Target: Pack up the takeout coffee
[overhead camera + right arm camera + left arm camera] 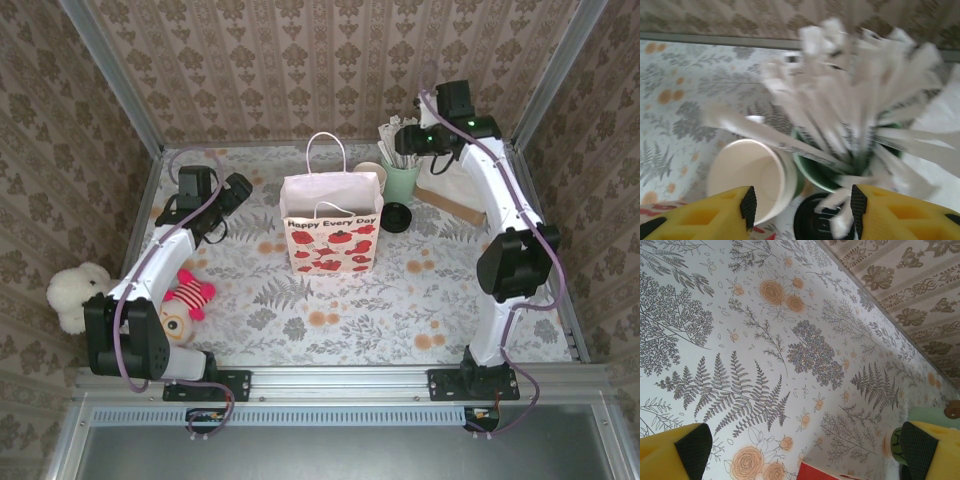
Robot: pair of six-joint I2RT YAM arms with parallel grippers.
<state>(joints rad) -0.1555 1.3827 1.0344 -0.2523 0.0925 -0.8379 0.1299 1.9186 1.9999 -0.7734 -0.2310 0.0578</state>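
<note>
Right gripper [802, 210] hangs part-open and empty over the stirrer cup [812, 176], with a loose black lid on the table below, between its fingers. Left gripper [805, 450] is wide open and way off.

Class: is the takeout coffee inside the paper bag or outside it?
Outside. The takeout coffee stands upright on the table beside the paper bag, black lid off.

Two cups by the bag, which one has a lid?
Neither: the black lid lies loose on the table. The cream cup is open-topped; the mint cup holds stirrers.
</note>
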